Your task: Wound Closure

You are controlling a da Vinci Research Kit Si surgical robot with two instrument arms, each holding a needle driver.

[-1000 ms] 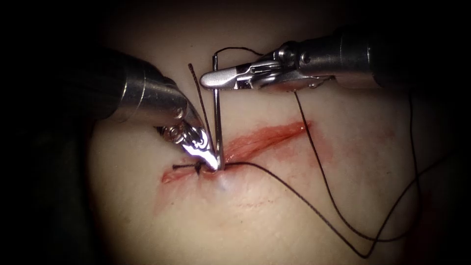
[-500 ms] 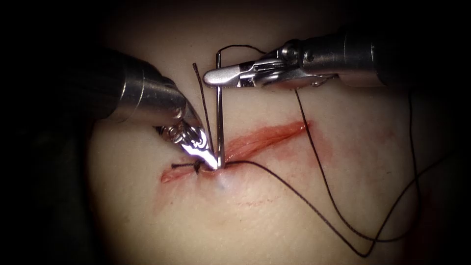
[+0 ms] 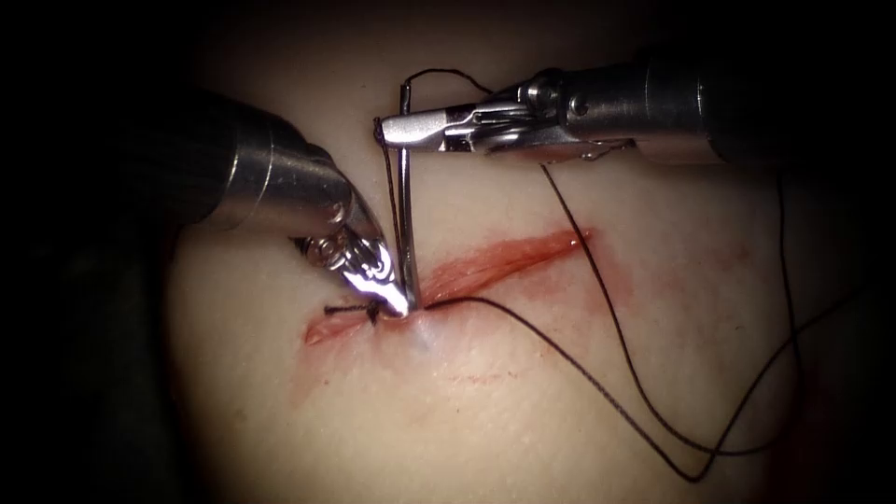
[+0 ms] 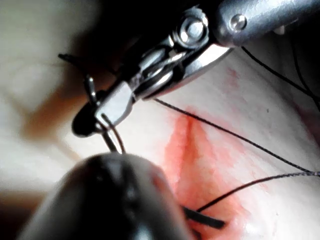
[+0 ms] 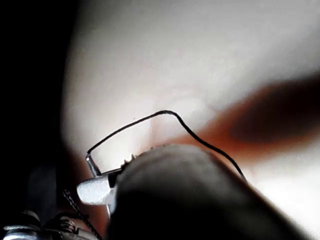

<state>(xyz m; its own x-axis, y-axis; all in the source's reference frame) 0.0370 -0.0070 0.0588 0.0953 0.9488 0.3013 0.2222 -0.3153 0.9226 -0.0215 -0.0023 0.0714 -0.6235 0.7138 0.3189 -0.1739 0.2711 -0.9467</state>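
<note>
Right tool (image 3: 392,129) has its jaws clamped on the needle (image 3: 405,210) near the thread end (tip's down in the cut (image 3: 485,271)). Left tool (image 3: 387,297) presses the tissue (image 3: 485,411) beside it; can't tell if its jaws are parted.

Surgical training lab, bench setup: pale tissue (image 3: 523,411) w/ red cut (image 3: 504,261), dark surround, endoscope lighting, suture thread (image 3: 616,336).
</note>
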